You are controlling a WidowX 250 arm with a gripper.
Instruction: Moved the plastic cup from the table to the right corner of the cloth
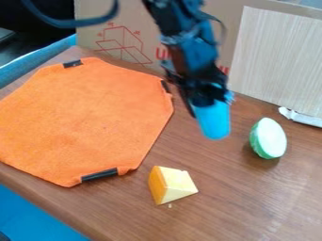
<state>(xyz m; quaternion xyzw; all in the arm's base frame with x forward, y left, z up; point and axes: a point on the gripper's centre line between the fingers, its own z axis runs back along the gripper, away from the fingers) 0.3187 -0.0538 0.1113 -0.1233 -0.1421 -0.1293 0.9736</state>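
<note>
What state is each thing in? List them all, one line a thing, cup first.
Blue cup: upper end in the tool, slightly tilted, off the cloth; table contact unclear.
Orange cloth: spread out flat.
Yellow wedge: resting on the table, apart from the cloth.
Green-and-white half piece: pale flat face showing, green side at left.
Cardboard: standing upright behind.

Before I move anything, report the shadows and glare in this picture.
Camera view: a pale sheen toward the lower right of the wooden table; a soft shadow beneath the green-and-white piece; the orange cloth fairly evenly lit, without obvious glare; the upper left corner very dark.
</note>
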